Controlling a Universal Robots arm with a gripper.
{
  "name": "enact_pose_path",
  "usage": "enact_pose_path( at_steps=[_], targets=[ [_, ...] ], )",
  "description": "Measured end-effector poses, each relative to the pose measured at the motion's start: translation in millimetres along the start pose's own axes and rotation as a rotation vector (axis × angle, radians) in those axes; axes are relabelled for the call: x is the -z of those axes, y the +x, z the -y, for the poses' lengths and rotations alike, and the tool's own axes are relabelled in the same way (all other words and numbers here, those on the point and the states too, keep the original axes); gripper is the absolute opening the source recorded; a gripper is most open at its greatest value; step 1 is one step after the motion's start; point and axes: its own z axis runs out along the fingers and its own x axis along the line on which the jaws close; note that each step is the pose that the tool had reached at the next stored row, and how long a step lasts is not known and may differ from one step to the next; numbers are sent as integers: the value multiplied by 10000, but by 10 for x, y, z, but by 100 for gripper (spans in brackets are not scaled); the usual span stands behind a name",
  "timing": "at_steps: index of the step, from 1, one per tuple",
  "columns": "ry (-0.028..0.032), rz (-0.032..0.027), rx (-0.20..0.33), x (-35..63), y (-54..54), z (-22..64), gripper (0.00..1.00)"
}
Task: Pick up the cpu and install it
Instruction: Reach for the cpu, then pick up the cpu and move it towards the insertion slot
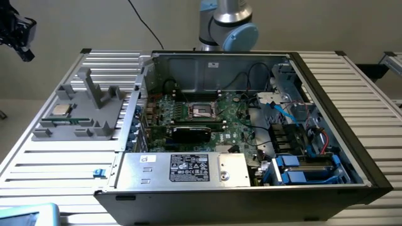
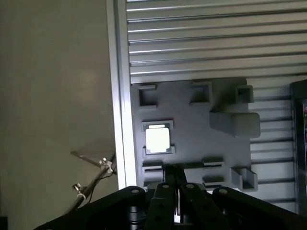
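**Inspector:** Surface and surroundings?

**Assistant:** A ribbed metal tabletop (image 1: 56,174) against a plain beige wall. An open computer case (image 1: 220,61) lies on it, taking up the middle and the exterior view's right. The arm (image 1: 226,21) rises behind the case at twelve o'clock.

**Inspector:** Contents of the case?

**Assistant:** There is a green motherboard (image 1: 232,122) with a black socket frame (image 1: 202,109) near its centre, and the frame's middle is dark. A labelled silver power supply (image 1: 188,168) is at six o'clock. Blue-tabbed drive bays (image 1: 301,169) are at about four o'clock.

**Inspector:** Location of the cpu?

**Assistant:** Outside the case. A grey holder (image 1: 94,117) sits on the tabletop at nine o'clock from the case, just beside its side wall. The cpu (image 1: 61,109) lies flat in a square recess on the holder's nine o'clock side, metal top upward, well apart from the socket frame. The wrist view agrees: the cpu (image 2: 157,139) is seated in its recess, its bright top facing the camera.

**Inspector:** State of the fingers?

**Assistant:** In the wrist view the fingers (image 2: 168,178) are pressed together with nothing between them. Their tips are high above the tabletop, well away from the holder and the cpu.
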Motion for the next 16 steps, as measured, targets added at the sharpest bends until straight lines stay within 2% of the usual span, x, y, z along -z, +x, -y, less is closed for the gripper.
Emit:
enact_pose_path(
  at_steps=[2,6,16],
  targets=[
    [-1,-3,0,-9,22,-54,12],
    [4,-58,16,-19,27,-119,12],
    [4,-71,17,-22,27,-122,12]
  ],
)
